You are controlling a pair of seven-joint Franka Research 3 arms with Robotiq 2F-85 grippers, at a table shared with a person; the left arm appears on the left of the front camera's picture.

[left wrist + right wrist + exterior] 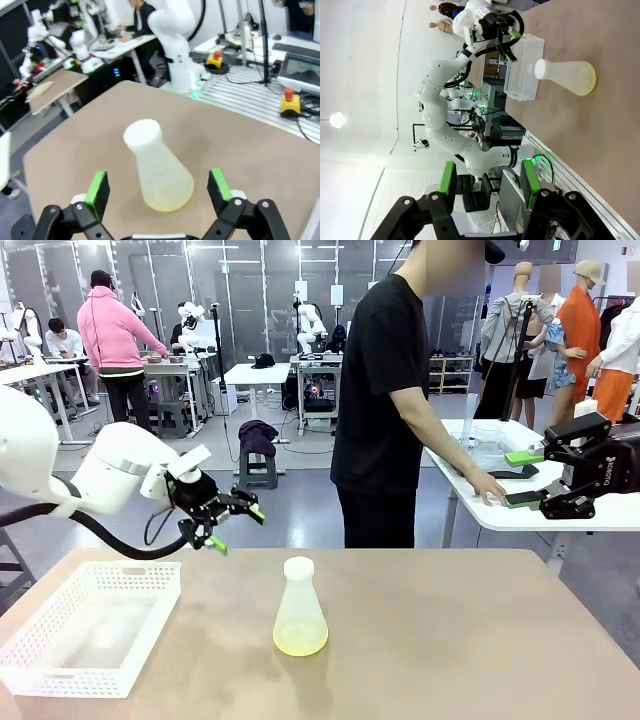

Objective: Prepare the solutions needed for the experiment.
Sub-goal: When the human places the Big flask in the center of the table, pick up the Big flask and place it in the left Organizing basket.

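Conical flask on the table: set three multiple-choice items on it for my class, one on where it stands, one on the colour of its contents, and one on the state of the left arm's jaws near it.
1. Where does the conical flask stand relative to the white basket?
A. Inside it
B. On the table, apart from it
C. Balanced on its rim

2. What colour is the liquid in the flask?
A. Blue
B. Red
C. Pale yellow

3. On the left gripper, how do the jaws stand?
A. Open, holding nothing
B. Shut on the flask
C. Shut on the basket

Answers
1 B: in the front view the flask stands on bare tabletop to the basket's right.
2 C: a shallow pale yellow layer shows through the flask's base.
3 A: the green pads are spread apart in the air, touching nothing.
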